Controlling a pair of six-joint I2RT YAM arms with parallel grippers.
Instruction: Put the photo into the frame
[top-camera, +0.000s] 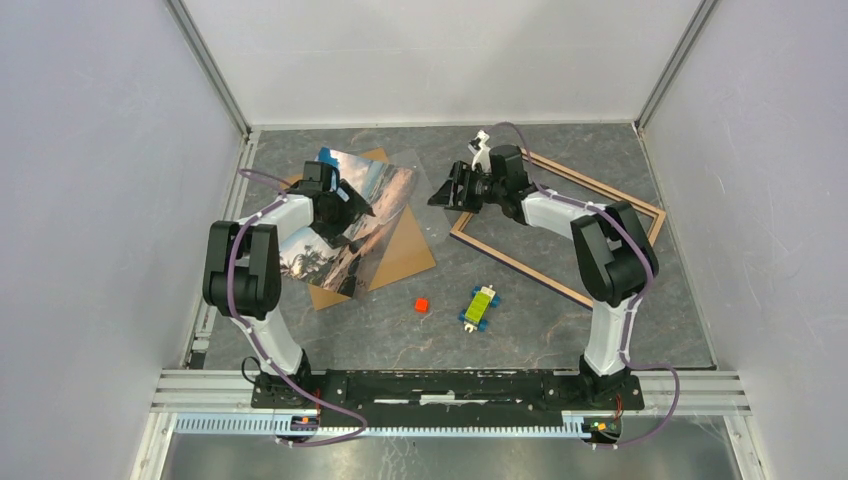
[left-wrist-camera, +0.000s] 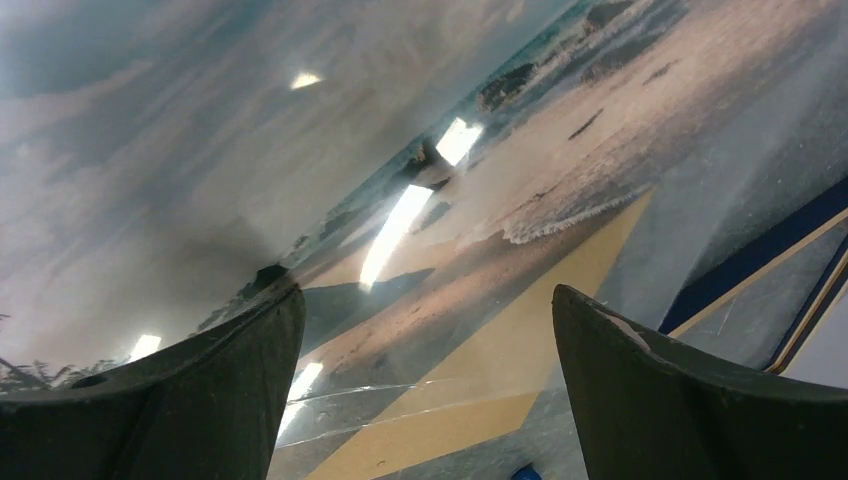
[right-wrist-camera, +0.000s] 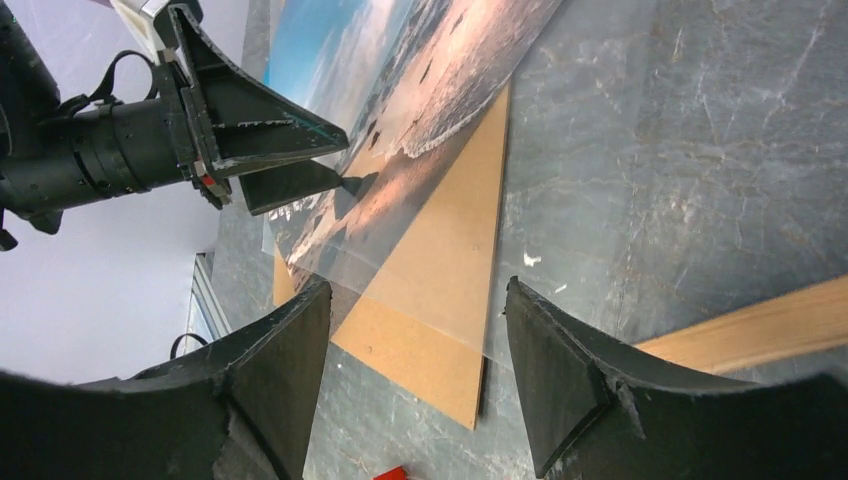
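The left gripper (top-camera: 350, 208) gapes wide over the photo (top-camera: 388, 192); the right gripper (top-camera: 443, 193) hangs open by the frame (top-camera: 510, 264). Neither holds anything.

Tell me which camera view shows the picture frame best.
The top external view: the whole outline of the frame shows, crossed only by the right arm. The right wrist view catches just one wooden rail. The left wrist view shows only a blue-and-tan edge at its right border, probably the frame.

walls: pale grey panels (top-camera: 440, 60) on three sides | surface: dark grey marbled tabletop (top-camera: 540, 345) | framing: aluminium posts (top-camera: 210, 65) in back corners, rail (top-camera: 700, 386) along near edge | light: even
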